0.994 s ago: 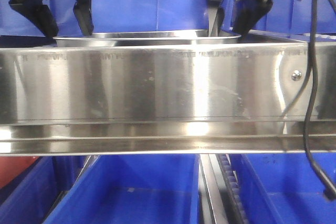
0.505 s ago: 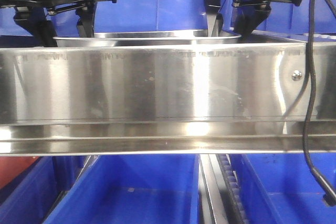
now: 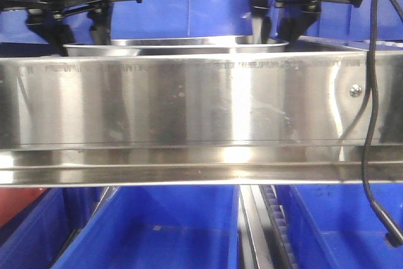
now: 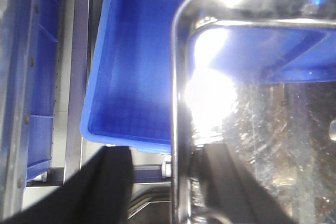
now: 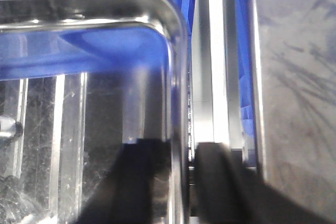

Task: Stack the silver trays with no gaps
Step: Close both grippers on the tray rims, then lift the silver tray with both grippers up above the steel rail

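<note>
A shiny silver tray (image 3: 176, 45) shows just above the steel rail; only its rim and upper wall are visible. I cannot tell whether other trays lie under it. My left gripper (image 3: 79, 29) is open. In the left wrist view (image 4: 165, 153) its fingers straddle the tray's left rim (image 4: 177, 77): one outside with a clear gap, one inside. My right gripper (image 3: 277, 26) straddles the right rim (image 5: 173, 51) closely. In the right wrist view (image 5: 181, 148) the inner finger is against the wall and the outer one is a thin gap away.
A long steel shelf rail (image 3: 189, 99) with a screw (image 3: 356, 91) hides the tray's lower part. A black cable (image 3: 371, 124) hangs at the right. Blue bins stand below (image 3: 157, 231), behind, and left of the tray (image 4: 131, 66). A steel surface lies to the right (image 5: 294, 77).
Both grippers have come down a little over the tray's ends. Their fingers have narrowed toward the rims, the right more than the left. The tray has not moved.
</note>
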### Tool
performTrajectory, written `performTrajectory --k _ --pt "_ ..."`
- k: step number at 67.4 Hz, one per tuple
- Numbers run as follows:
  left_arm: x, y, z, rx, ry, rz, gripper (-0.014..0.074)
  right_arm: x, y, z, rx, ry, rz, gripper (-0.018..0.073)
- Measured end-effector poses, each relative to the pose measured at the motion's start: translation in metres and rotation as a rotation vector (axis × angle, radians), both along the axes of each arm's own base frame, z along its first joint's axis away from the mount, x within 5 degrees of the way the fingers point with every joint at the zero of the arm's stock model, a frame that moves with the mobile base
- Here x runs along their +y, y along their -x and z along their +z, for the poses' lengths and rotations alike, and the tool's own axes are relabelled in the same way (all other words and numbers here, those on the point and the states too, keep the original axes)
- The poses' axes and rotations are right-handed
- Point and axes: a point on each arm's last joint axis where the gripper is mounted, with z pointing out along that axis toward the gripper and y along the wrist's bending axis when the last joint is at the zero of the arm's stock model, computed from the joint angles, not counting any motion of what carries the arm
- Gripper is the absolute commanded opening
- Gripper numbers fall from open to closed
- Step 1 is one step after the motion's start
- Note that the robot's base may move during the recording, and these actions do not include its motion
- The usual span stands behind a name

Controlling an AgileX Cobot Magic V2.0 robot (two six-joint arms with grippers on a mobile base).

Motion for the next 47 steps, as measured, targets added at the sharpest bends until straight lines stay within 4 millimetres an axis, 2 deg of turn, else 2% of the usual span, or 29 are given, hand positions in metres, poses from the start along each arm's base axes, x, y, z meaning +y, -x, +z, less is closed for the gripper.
performTrajectory --k 3,17,26,35,47 --pt "0.000 0.000 0.000 0.000 0.002 -0.007 -0.0029 0.000 0.000 0.000 0.000 0.000 0.000 -0.0020" --pt "-0.003 0.000 0.002 0.002 0.021 -0.032 -0.0013 0.000 0.000 0.001 0.004 0.004 0.000 -0.0020" --pt "-0.003 0.002 0.008 0.014 0.025 -0.027 -0.0015 -0.001 0.000 0.013 -0.001 0.012 0.000 -0.0020" --pt "-0.002 0.013 0.036 -0.049 0.052 -0.029 -0.0015 -0.005 0.005 0.038 -0.068 0.000 -0.003 -0.0020" --pt "-0.002 0.045 0.083 -0.180 0.065 -0.023 -0.0015 -0.008 0.031 0.080 -0.183 -0.003 0.005 -0.0020"
